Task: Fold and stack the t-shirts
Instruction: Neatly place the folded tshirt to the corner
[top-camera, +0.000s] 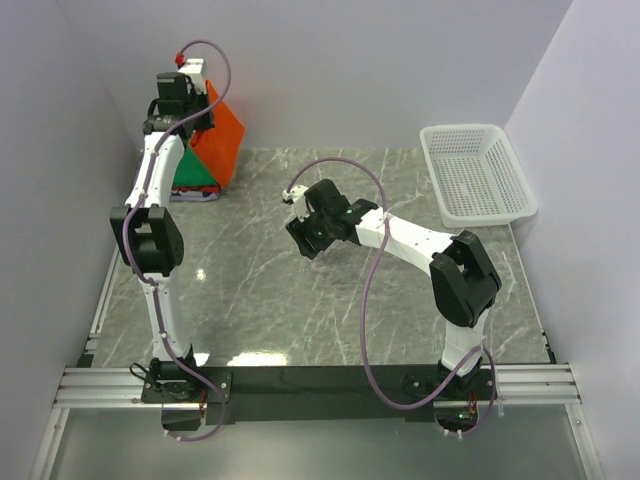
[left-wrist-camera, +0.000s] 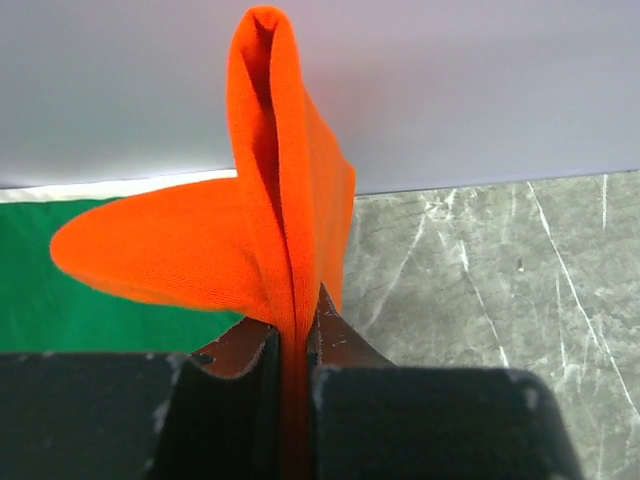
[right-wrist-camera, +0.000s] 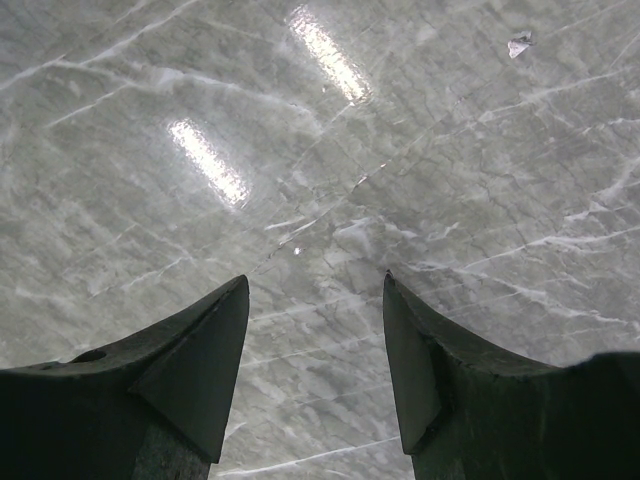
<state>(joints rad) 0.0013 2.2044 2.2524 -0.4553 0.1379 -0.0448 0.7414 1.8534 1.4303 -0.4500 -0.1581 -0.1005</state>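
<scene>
At the table's far left corner my left gripper (top-camera: 188, 95) is raised and shut on a fold of the bright orange t-shirt (top-camera: 222, 130), which hangs down from it. In the left wrist view the orange t-shirt (left-wrist-camera: 285, 215) runs straight between my left gripper's (left-wrist-camera: 295, 315) fingers. Under it lies a green t-shirt (top-camera: 194, 176), seen in the wrist view as green cloth (left-wrist-camera: 60, 315) on the left. My right gripper (top-camera: 298, 208) hovers over the middle of the marble table, open, and the right wrist view shows only bare marble between the fingers of my right gripper (right-wrist-camera: 315, 285).
A white plastic lattice basket (top-camera: 478, 178) stands at the far right of the grey marble table (top-camera: 300, 300). White walls close in the back and both sides. A black rail (top-camera: 320, 385) holding the arm bases runs along the near edge.
</scene>
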